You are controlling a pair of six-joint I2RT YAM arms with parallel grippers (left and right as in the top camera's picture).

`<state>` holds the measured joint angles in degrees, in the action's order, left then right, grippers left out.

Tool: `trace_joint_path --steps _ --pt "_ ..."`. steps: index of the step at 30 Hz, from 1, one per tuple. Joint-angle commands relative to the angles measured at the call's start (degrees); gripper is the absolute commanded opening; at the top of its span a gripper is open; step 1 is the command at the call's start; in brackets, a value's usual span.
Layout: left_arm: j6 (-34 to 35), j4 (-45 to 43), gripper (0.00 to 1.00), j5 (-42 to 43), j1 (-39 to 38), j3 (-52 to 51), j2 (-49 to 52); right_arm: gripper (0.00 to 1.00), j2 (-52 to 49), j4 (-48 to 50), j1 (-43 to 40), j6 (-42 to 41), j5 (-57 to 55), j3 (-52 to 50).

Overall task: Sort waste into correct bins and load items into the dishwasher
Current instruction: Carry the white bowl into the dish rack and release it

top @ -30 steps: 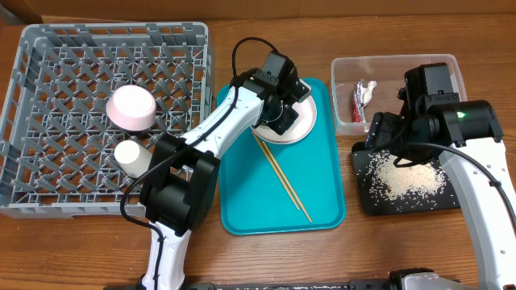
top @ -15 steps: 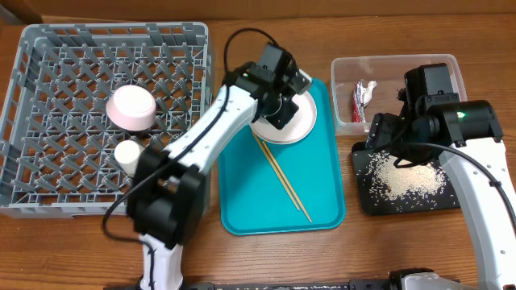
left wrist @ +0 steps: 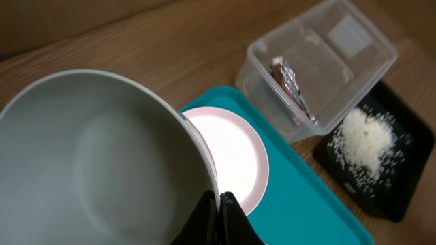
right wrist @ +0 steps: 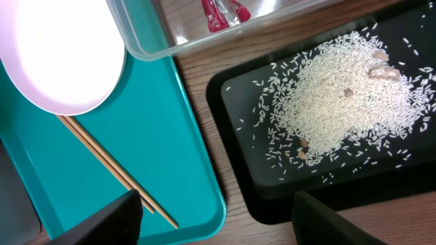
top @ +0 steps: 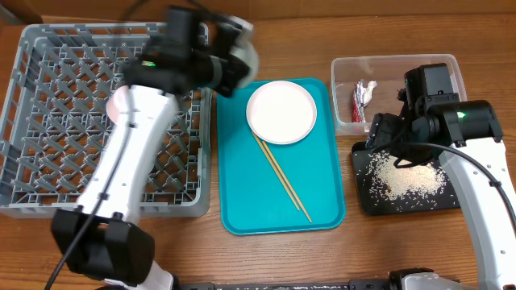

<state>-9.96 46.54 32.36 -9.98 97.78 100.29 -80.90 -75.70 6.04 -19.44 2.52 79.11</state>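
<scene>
My left gripper [top: 231, 63] is shut on the rim of the pale grey bowl [left wrist: 95, 156]. It holds the bowl [top: 242, 56] tilted in the air over the far left corner of the teal tray. The white plate [top: 280, 112] lies bare on the teal tray [top: 242, 201], with the chopsticks [top: 282, 176] beside it. The foil wrapper [top: 360, 97] lies in the clear tub [top: 435, 68]. Rice [top: 405, 177] is heaped on the black tray [top: 364, 201]. My right gripper [right wrist: 218, 224] hangs open above the gap between the teal tray [right wrist: 170, 156] and the black tray [right wrist: 231, 102].
A pinkish bowl [top: 115, 103] sits in the rack, mostly hidden by my left arm. The clear tub [right wrist: 146, 41] stands just behind the black tray. Bare wood table [top: 363, 250] lies in front of the trays.
My left arm lifted the grey bowl off the plate and swung it back and left to the teal tray's corner, so the plate is uncovered. The right arm has not moved.
</scene>
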Motion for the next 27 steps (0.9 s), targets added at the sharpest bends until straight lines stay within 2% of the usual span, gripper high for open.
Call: trace_joint_path --steps 1,9,15,17,27 --pt "-0.50 0.11 0.04 20.46 9.55 0.74 -0.33 0.72 0.52 0.09 -0.17 0.17 -0.59 0.44" --pt "-4.79 -2.23 0.04 41.55 24.02 0.74 6.16 0.72 0.52 0.13 -0.17 0.13 -0.55 0.44" --pt "-4.15 -7.72 0.04 57.29 28.02 0.74 14.16 0.72 0.52 0.11 -0.17 0.13 -0.55 0.44" --pt "-1.51 -9.86 0.04 58.25 28.85 0.74 16.87 0.72 0.52 0.09 -0.17 0.11 -0.55 0.44" --pt "-1.14 -10.58 0.04 58.25 31.34 0.74 25.81 0.72 0.52 -0.50 -0.17 0.11 -0.55 0.44"
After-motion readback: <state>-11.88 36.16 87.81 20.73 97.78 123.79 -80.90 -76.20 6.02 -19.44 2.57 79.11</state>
